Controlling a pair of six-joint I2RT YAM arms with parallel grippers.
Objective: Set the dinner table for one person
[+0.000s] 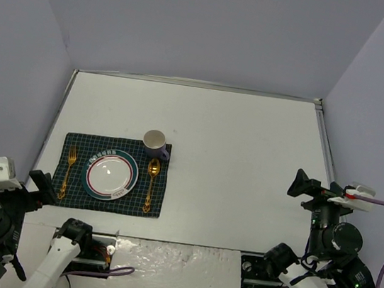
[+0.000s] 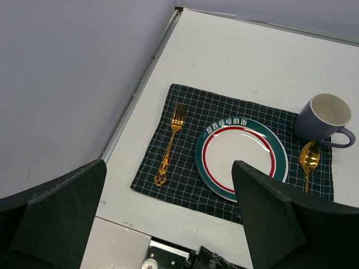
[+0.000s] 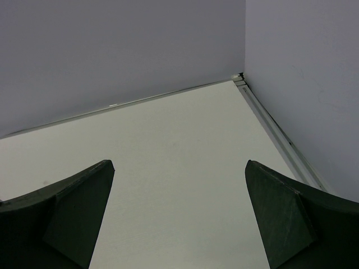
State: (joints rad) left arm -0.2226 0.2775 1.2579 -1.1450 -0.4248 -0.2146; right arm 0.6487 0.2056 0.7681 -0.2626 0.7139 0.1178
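Now the left end effector (image 2: 169, 165) and right end effector (image 3: 179, 163) hang spread, empty; the large flat white tabletop (image 1: 246, 166) beneath them looks rigid, slick, fixed, offering no handhold.

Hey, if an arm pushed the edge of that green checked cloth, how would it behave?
The cloth looks thin and lies flat, so it would probably wrinkle or bunch rather than slide stiffly. The plate, fork and spoon resting on it would likely pin the middle, then get dragged or jostled.
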